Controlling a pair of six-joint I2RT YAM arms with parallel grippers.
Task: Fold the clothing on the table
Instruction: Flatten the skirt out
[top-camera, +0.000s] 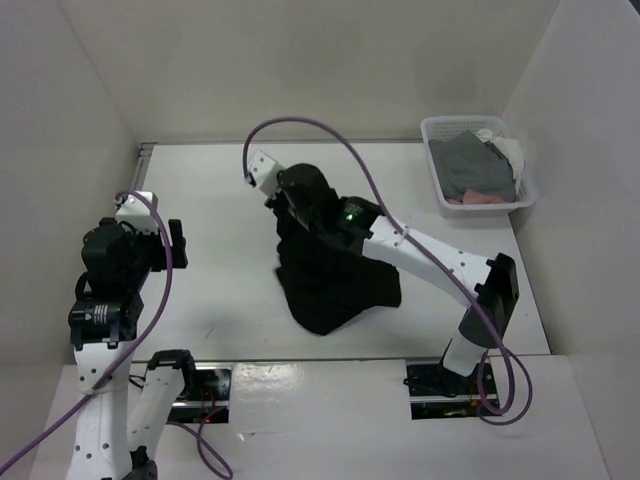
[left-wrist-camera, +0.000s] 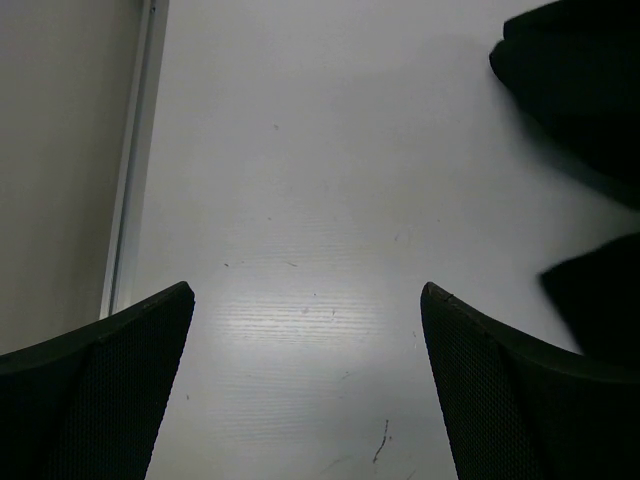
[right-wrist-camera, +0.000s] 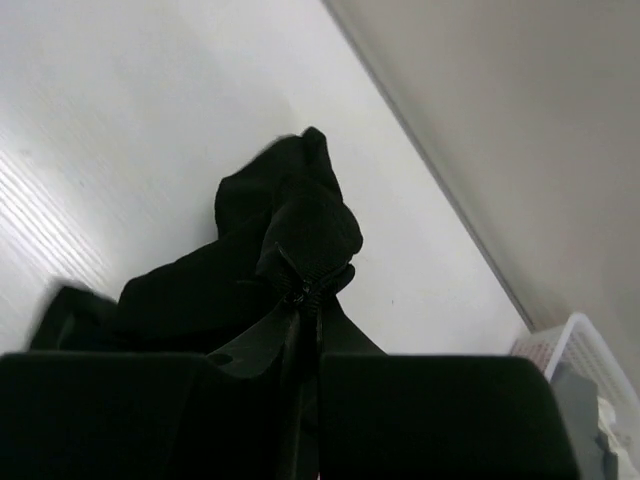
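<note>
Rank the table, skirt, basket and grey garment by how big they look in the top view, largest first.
1. table
2. skirt
3. basket
4. grey garment, lying in the basket, so only part of it shows

The basket sits farther from the camera than the skirt, which may make it look smaller.

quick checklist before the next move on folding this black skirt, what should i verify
1. Right gripper shut on the skirt: ok, fabric is pinched between its closed fingers.
2. Left gripper open and empty: ok.
3. Left gripper clear of the skirt: ok, it hovers over bare table to the skirt's left.
4. Skirt lying flat: not ok, it hangs from the right gripper.
5. Number of layers in the pinch: cannot tell.
6. Basket apart from the skirt: ok, it sits at the far right corner.
</note>
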